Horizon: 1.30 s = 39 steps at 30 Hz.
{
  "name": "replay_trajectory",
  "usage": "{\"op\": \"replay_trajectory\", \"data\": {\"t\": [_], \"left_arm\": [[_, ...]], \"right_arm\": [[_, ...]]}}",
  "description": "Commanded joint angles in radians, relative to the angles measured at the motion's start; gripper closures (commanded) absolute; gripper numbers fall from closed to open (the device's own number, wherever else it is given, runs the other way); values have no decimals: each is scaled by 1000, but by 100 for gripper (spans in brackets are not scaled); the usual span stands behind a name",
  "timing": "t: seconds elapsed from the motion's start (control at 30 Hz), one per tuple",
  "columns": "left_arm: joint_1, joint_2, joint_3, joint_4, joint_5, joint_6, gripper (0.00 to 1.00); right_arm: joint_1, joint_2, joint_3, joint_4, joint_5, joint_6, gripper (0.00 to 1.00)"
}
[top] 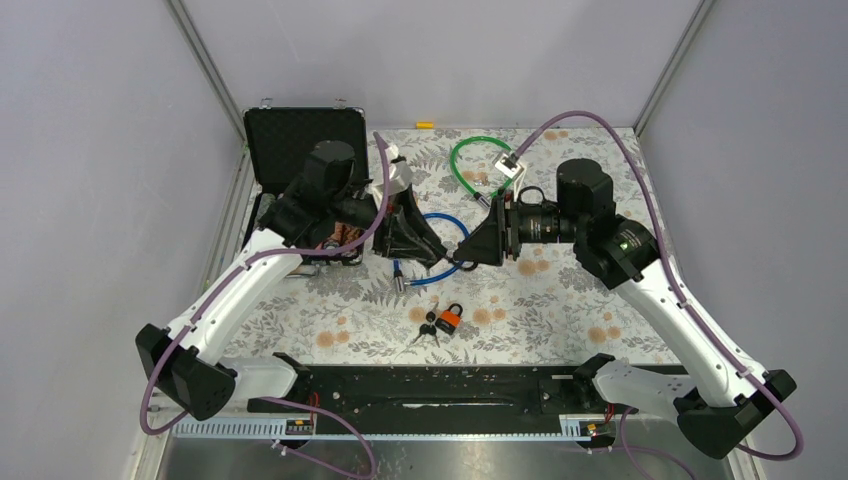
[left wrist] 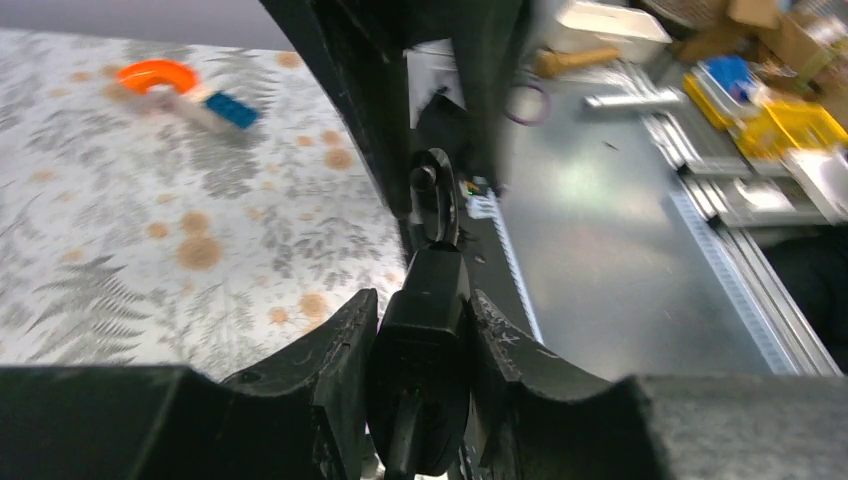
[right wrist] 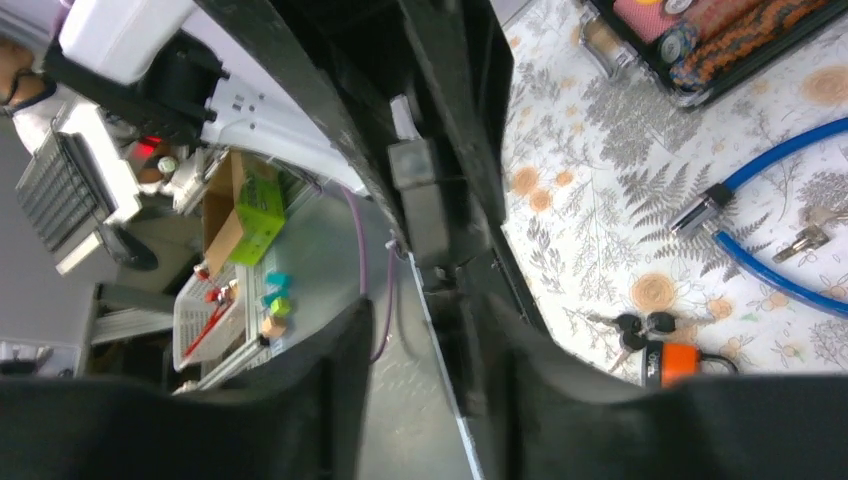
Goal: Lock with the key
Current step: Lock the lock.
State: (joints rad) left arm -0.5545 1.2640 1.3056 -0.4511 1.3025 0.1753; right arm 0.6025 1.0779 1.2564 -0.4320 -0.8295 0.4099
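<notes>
While both arms meet above the middle of the table (top: 560, 300), I find the left gripper (left wrist: 422, 305) clamped on a black piece (left wrist: 425, 350) with a small loop at its top. I cannot tell whether it is a key head or a lock barrel. The right gripper (right wrist: 410, 320) faces it with its jaws apart and the loop between them. A bunch of keys (top: 428, 325) lies on the table just beside the orange padlock (top: 450, 320), towards the arm bases. The blue cable lock (right wrist: 790, 152) lies on the table close to the grippers.

Risks, in my judgement:
- The black piece projects past the finger ends, so a twist against it could lever it loose.
- The grippers stand very close, so any advance could knock the fingers together.
- If the cable is joined to the piece, its drag could pull the piece askew.
</notes>
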Motion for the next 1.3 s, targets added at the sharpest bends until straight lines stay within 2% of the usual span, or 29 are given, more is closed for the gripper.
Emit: {"op": "replay_trajectory", "data": {"t": [0.0,0.07,0.1,0.23,0.37,0.5,0.6,0.7,0.8,0.93,1.13,1.2,1.27], "left_arm": [[-4,-37,-5,315,-310,-299,100],[-2,-49,4,342,-409,-383,100],[-1,-51,11,346,-444,-418,100],[0,-45,70,274,-577,-517,100],[1,-19,131,215,-581,-598,100],[2,-22,154,205,-612,-664,100],[2,-19,170,217,-573,-710,100],[2,-20,175,225,-539,-727,100],[2,-32,169,232,-510,-735,100],[2,-43,163,262,-462,-762,100],[2,-59,159,316,-413,-810,100],[2,-62,156,328,-413,-817,100],[2,-66,150,343,-413,-820,100]], "right_arm": [[-12,-29,34,143,111,13,32],[-16,-63,-1,154,197,-68,13],[-18,-79,-16,162,253,-105,8],[-23,-144,-59,225,416,-232,6],[-22,-191,-119,344,456,-340,6],[-23,-218,-161,438,336,-442,11],[-21,-205,-157,467,198,-484,23],[-21,-162,-107,438,163,-513,32],[-21,-131,-88,385,186,-567,32],[-21,-82,-57,322,176,-625,27],[-22,-55,-69,315,191,-632,27],[-21,-58,-79,326,184,-614,34],[-21,-64,-87,345,173,-583,46]]}}
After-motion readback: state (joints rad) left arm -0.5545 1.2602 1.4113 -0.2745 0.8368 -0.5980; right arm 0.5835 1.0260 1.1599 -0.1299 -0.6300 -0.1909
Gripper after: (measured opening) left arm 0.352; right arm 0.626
